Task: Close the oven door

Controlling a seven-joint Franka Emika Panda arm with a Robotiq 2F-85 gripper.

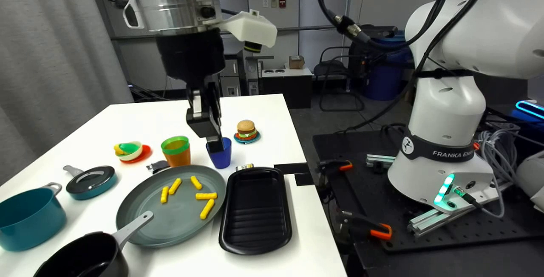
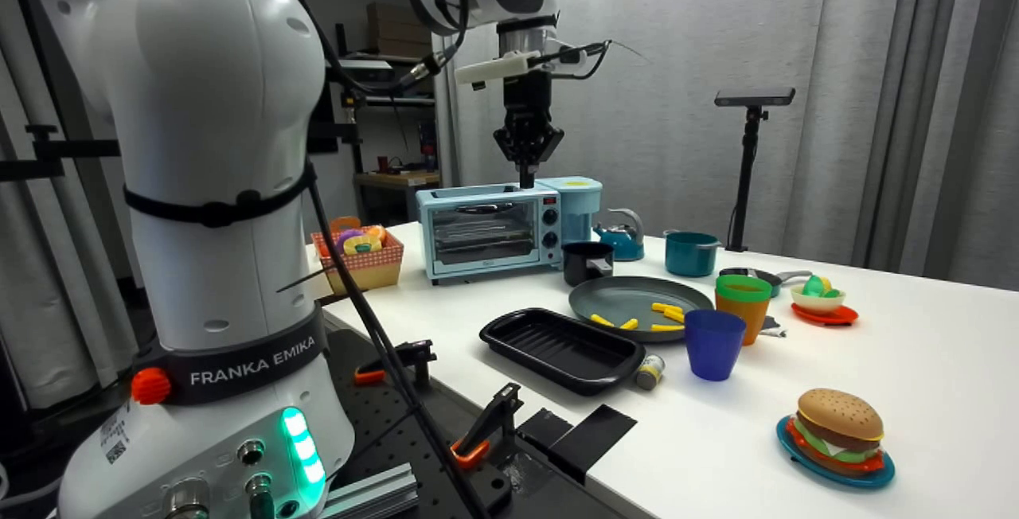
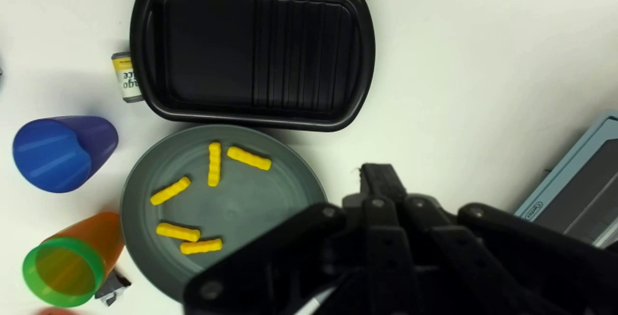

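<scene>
The light blue toaster oven (image 2: pixel 549 264) stands at the far end of the table in an exterior view. Its glass door (image 2: pixel 484 234) looks upright against the front; I cannot tell whether a slight gap remains. Part of the oven (image 3: pixel 574 213) shows at the right edge in the wrist view. My gripper is shut and empty, its fingertips together (image 3: pixel 381 179). It hangs above the table beside the plate. In an exterior view its tip (image 2: pixel 526 177) overlaps the oven's top edge; it also shows in an exterior view (image 1: pixel 216 143), where the oven is out of view.
A black tray (image 3: pixel 251 54) and a grey plate (image 3: pixel 241 208) with several yellow sticks lie before the oven. A black pot (image 2: pixel 587 264), blue kettle (image 2: pixel 621 242) and food basket (image 2: pixel 362 268) stand near it. Cups, including a blue one (image 2: pixel 714 348), stand beyond the plate.
</scene>
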